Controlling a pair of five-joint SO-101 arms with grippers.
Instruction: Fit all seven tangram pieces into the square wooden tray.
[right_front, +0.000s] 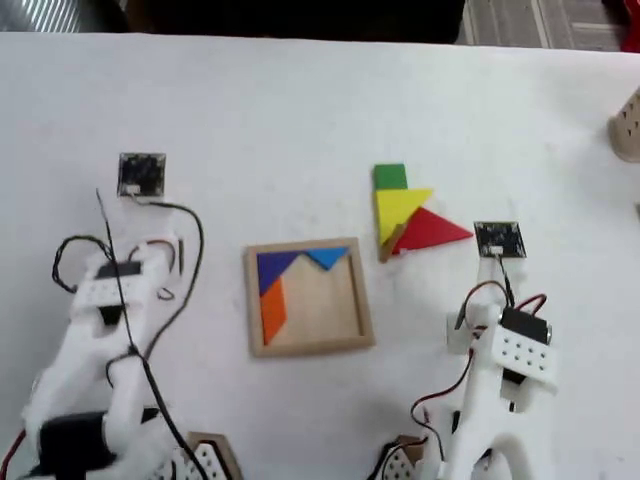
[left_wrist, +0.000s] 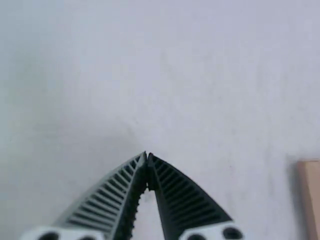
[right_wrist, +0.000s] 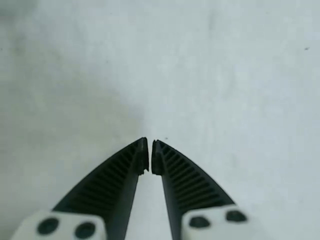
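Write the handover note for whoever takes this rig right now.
Left gripper: shut, empty, over the table beside the tray.
Right gripper: shut, empty, over the table.
Done: purple piece, blue triangle and orange piece lie in the tray.
Left: green square, yellow triangle and red triangle cluster outside the tray, with a tan piece partly under them. All four must go in.

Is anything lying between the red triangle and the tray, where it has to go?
Almost nothing. A small tan piece lies at the corner of the red triangle nearest the tray, seemingly against it, so it sits in the direct line. Beyond it is bare table, and the tray's right half is free below the blue triangle.
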